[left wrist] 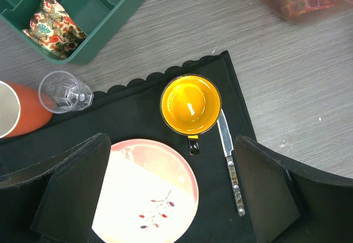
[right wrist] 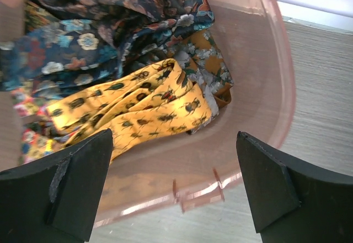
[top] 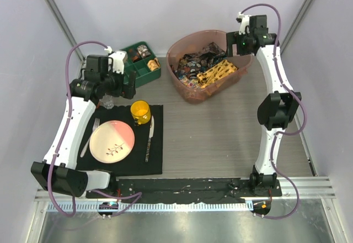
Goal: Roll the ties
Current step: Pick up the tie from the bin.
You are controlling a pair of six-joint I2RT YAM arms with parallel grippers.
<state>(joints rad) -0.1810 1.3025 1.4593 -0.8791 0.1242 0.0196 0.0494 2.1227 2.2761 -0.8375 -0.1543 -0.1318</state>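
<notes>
From above, a translucent pink tub [top: 242,69] sits at about one o'clock on the table and holds the heaped, unrolled ties. The yellow tie [top: 218,73] lies toward the tub's four o'clock side. The dark ties [top: 192,61] with busy prints fill the rest. A green tray [top: 144,76] at eleven o'clock has small printed bundles in its compartments. At eight o'clock a black mat [top: 157,160] carries a plate [top: 112,141], a yellow cup [top: 140,112], a fork [top: 91,138] and a knife [top: 150,138]. The left gripper [top: 126,86] hangs over the mat's eleven o'clock corner. The right gripper [top: 233,41] hangs over the tub's one o'clock rim.

In the left wrist view the fingers [left wrist: 77,190] stand wide apart with nothing between them. The cup, empty, is at twelve o'clock and the plate below it. A clear glass [left wrist: 63,91] sits at ten o'clock, and a roll of floral fabric [left wrist: 52,25] fills one tray compartment.

In the right wrist view the fingers [right wrist: 74,190] are likewise spread and empty above the tub's wall. The yellow tie, crumpled in folds, bears small dark beetles. The dark ties at eleven o'clock show navy flowered cloth.
</notes>
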